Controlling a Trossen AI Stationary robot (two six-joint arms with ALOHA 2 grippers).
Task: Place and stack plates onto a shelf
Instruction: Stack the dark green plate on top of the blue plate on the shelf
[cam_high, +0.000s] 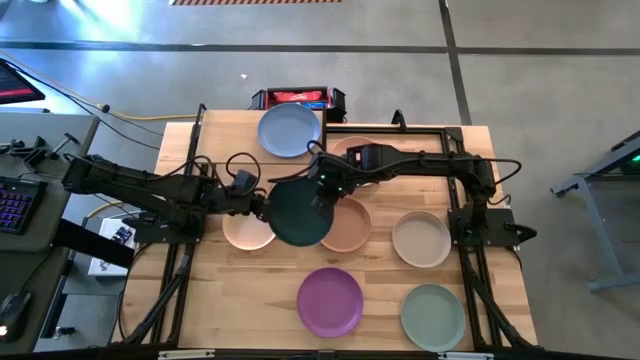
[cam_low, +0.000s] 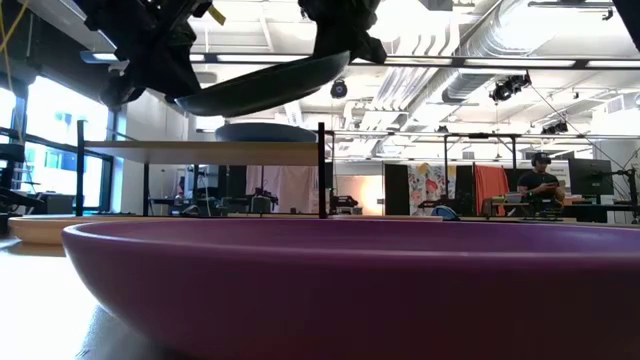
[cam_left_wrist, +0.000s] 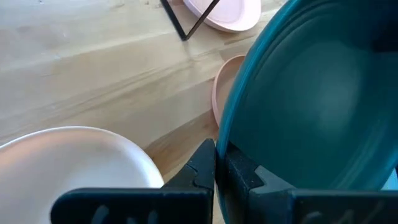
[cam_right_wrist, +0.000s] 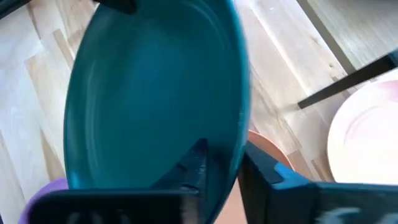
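While both my left gripper (cam_high: 262, 205) and right gripper (cam_high: 322, 196) clamp the dark green plate (cam_high: 298, 212) aloft, the peach plate (cam_high: 248, 230) and terracotta plate (cam_high: 348, 225) lie beneath.

The tabletop (cam_high: 210, 290) is pale planked wood with visible grain and a smooth, low-sheen finish, and the shelf (cam_low: 200, 151) board looks like the same light wood on thin black metal supports. The dark green plate (cam_high: 298, 212), pinched at its 9 o'clock rim by the left gripper (cam_left_wrist: 217, 163) and at 2 o'clock by the right gripper (cam_right_wrist: 224, 165), looks smooth and matt, as does the purple plate (cam_high: 330, 301). Both grippers' fingers look like dull black plastic.
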